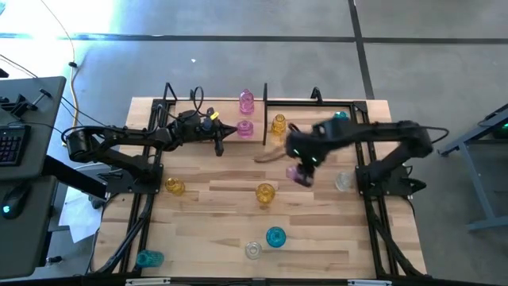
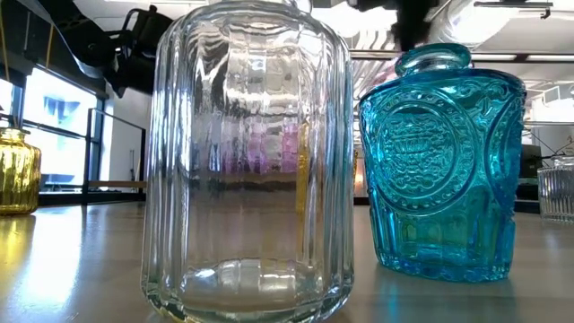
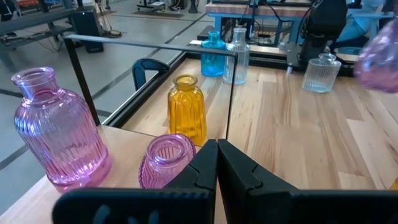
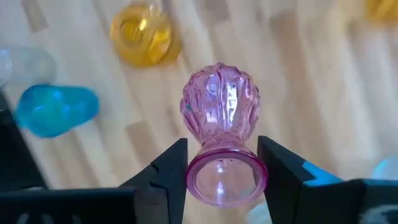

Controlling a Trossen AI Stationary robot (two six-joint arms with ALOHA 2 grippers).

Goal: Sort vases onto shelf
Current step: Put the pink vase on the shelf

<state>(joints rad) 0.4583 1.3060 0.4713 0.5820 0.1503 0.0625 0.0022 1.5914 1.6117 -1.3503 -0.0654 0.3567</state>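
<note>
The right gripper (image 4: 221, 168) is clamping a pink vase (image 4: 219, 109) by its neck short of the shelf (image 1: 266, 99); smooth glass risks slipping. The left gripper (image 3: 217, 163) is sitting shut.

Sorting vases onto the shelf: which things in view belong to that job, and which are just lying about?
Part of the job:
- pink vase clamped at its neck in the right gripper
- shelf with pink vases on it
- amber vase, teal vase, clear vase on the table

Lying about:
- keyboard
- yellow cable
</note>
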